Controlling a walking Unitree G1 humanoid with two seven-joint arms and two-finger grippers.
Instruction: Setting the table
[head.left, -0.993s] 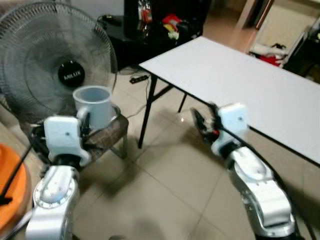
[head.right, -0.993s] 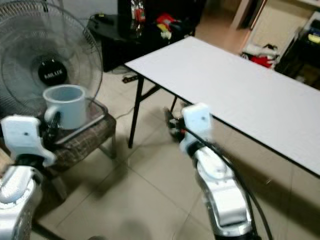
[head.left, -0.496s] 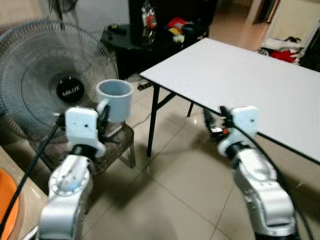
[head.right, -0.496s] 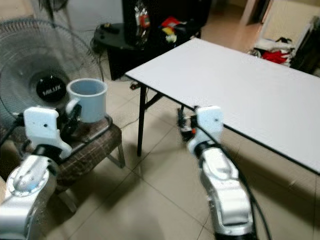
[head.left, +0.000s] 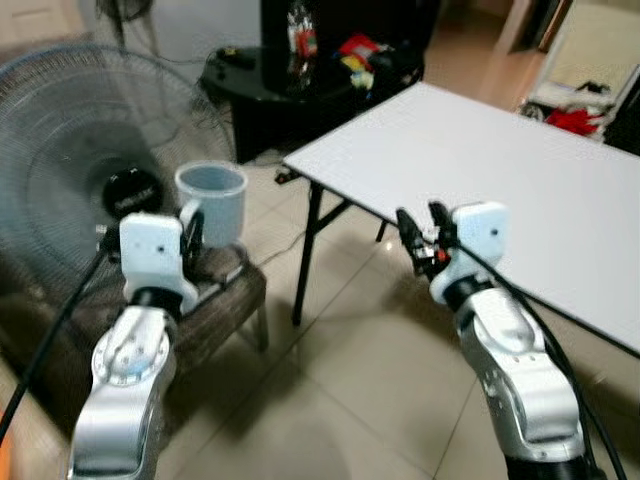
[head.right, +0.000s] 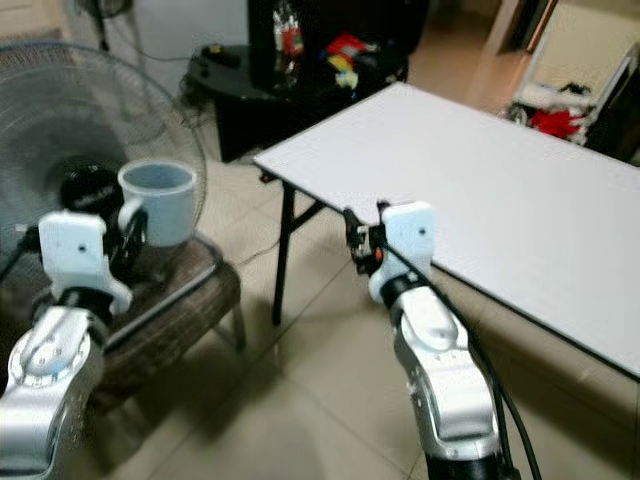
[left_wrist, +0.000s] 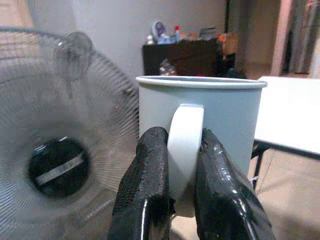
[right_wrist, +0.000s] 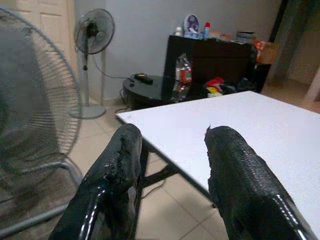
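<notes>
- Mug (head.left: 212, 203): pale blue-grey, cylindrical, smooth and matte, with a thick white loop handle. It is held upright in the air by the left pincer (left_wrist: 182, 187), above a low stool (head.left: 215, 295) and in front of a standing fan (head.left: 70, 160).
- Left pincer state: clenched on the mug handle. The wrist view shows one black textured finger (left_wrist: 145, 185) on each side of the handle, both touching it (the mug body itself is not gripped).
- Right pincer (head.left: 420, 235): released, fingers spread apart and holding nothing. It hovers just off the near edge of the surface (head.left: 500, 190).
- Surface: a white, flat, matte rectangular top on thin black folding legs, with nothing on the visible part. It stands to the right of the mug, apart from it.
- Step in hand (judgement): transport. The mug is off its support and not yet over the surface, so the task appears to be at an early stage.
- Next move (judgement): carry the mug rightward over the surface edge, keep the rim level, lower until the base rests flat, then release the handle.
- Risk (judgement): the handle-only grip on a smooth glazed loop may let the mug swing or tilt during travel.
- Stool: brown woven seat with a metal frame.
</notes>
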